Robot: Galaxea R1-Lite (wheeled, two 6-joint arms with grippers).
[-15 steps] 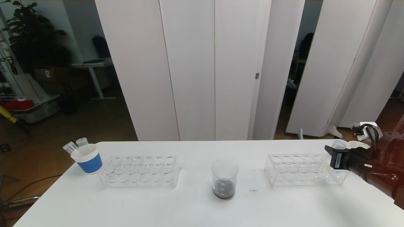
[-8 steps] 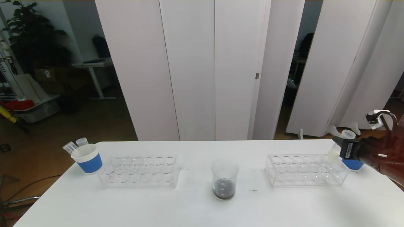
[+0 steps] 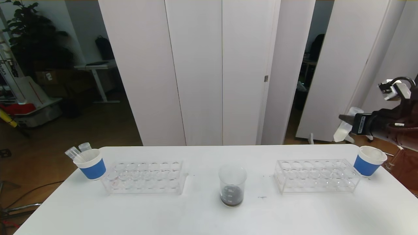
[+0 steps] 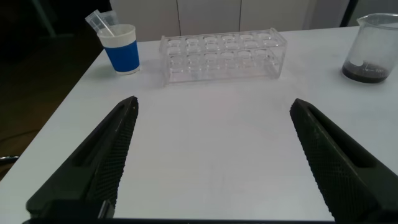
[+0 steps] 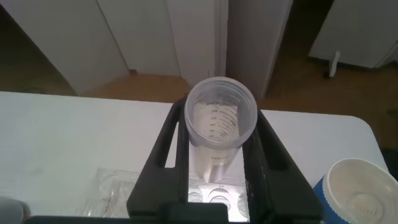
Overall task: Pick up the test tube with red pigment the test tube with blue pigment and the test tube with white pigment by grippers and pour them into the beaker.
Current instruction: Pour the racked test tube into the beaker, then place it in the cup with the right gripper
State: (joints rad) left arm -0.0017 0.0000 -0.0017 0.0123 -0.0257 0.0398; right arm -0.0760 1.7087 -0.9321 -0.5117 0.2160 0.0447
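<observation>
holding the clear plastic test tube with pale cream-white liquid [image 3: 343, 127] between its pads, the right claw [image 3: 351, 123] hangs raised at the right edge of the head view, above the far right end of the white counter [image 3: 202, 215], arm reaching in roughly level. the tube tilts, open threaded rim up, well apart from the clear cylindrical beaker [image 3: 232, 185] with dark liquid standing mid-counter. the left claw [image 4: 211, 155] sits low near the counter's left side, fingers spread wide. two clear plastic tube racks [image 3: 145, 177] [image 3: 316, 175] flank the beaker; a blue-and-white paper cup [image 3: 369, 161] stands beside the right rack, another [image 3: 91, 164] holding tubes by the left. white panels back the room.
</observation>
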